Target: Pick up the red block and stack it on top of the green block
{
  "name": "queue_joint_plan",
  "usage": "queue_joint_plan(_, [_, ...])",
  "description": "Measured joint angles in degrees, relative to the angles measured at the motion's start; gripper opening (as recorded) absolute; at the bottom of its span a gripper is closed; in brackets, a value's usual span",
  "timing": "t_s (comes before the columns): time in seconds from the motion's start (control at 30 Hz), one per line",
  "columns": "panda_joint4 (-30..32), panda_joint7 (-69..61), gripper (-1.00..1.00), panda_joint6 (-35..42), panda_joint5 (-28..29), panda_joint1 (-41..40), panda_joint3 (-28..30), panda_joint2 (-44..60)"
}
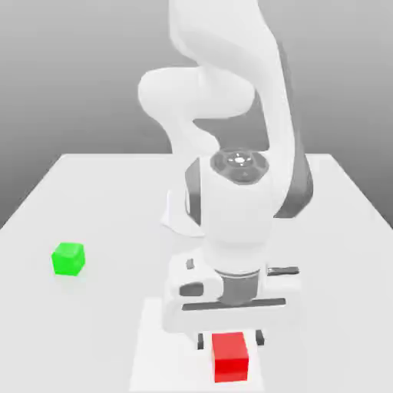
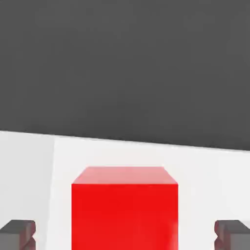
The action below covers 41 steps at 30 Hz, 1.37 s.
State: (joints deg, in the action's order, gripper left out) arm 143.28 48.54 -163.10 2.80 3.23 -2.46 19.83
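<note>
The red block [image 1: 231, 358] rests on the white table near the front edge, and it looms large in the hand view [image 2: 125, 210]. My gripper [image 1: 232, 339] is lowered over it with one dark finger [image 2: 18, 233] on each side of the block. A gap shows between each finger and the block's faces, so the gripper is open and astride the block without touching it. The green block [image 1: 67, 259] sits on the table at the exterior view's left, well apart from the red one.
The arm's white base [image 1: 176, 215] stands at the middle of the table [image 1: 330, 253], behind the gripper. The table's front edge lies just beyond the red block.
</note>
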Motion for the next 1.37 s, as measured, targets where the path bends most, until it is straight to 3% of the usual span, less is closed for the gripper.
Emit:
queue_joint_plan(0.2, [-0.1,0.2,-1.0,-0.4,0.2,0.0,0.0,0.4])
queue_joint_plan(0.37, [1.5,-1.1,-1.0,6.9,-1.0,-0.9,-0.6,-8.4])
queue_joint_plan(0.5, [5.9,-7.7,-1.0,8.7,2.0,-7.7,5.3,-14.7])
queue_joint_plan(0.63, [11.3,-16.3,-1.0,9.5,5.8,-21.2,10.7,-21.1])
queue_joint_plan(0.93, [23.2,-37.5,-1.0,10.5,10.8,-35.8,25.8,-34.2])
queue_joint_plan(1.23, [23.9,-52.5,-1.0,0.8,-7.5,-27.7,32.0,-23.5])
queue_joint_plan(1.37, [23.9,-54.0,-1.0,-4.5,-9.7,-26.9,32.0,-18.6])
